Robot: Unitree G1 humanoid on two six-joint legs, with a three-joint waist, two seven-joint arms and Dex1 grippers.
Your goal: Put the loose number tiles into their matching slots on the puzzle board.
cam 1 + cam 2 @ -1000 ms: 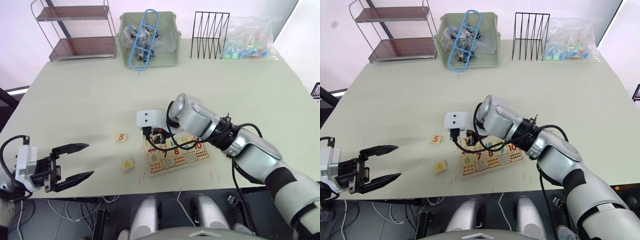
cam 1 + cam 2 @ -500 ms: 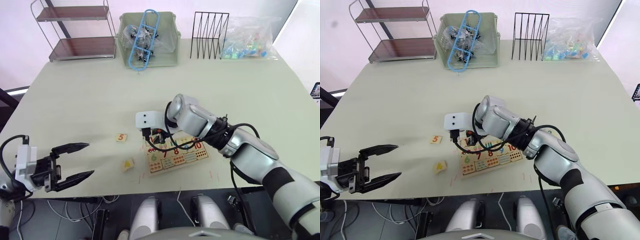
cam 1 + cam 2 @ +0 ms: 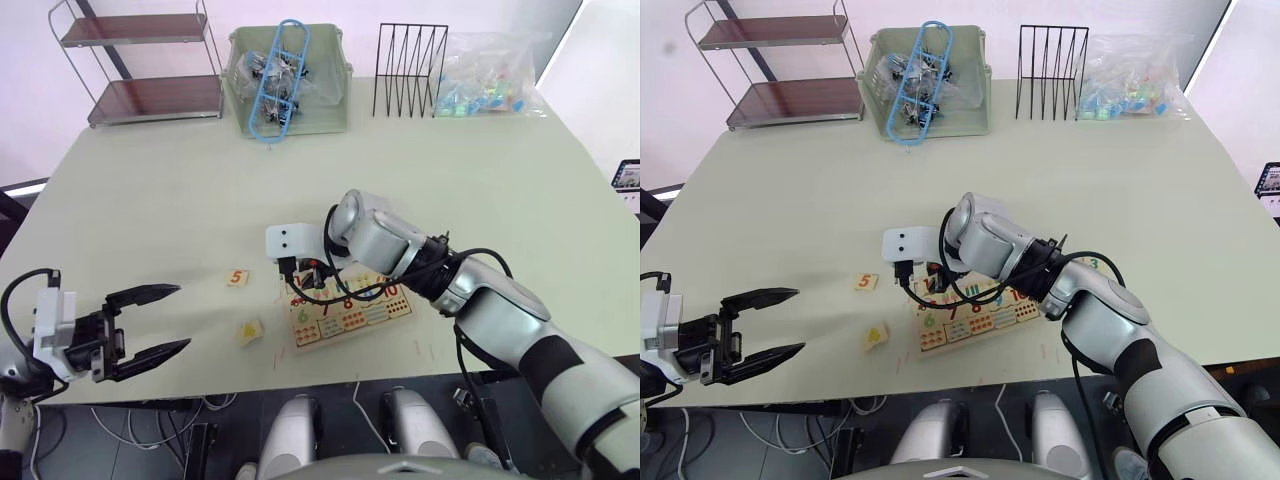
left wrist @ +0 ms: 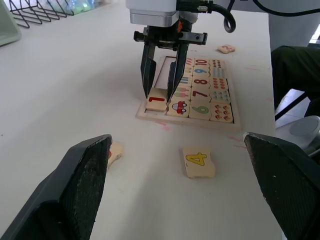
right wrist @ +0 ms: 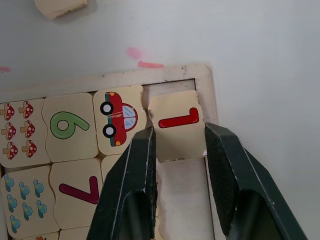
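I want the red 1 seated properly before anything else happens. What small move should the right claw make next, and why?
Probably ease the right claw straight down a little, then open. The red 1 tile sits between its fingers over the empty corner slot beside the car picture on the puzzle board, slightly skewed and seemingly not flush yet.

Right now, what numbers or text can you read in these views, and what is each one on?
"1", red: tile between the right gripper fingers, at the board corner slot.
"4", yellow: loose tile on the table.
"5", orange: loose tile on the table.
"2": loose tile beyond the board.
"6", "7", "8", "9", "10": tiles set in the board.
Other board numerals are hidden or too small.
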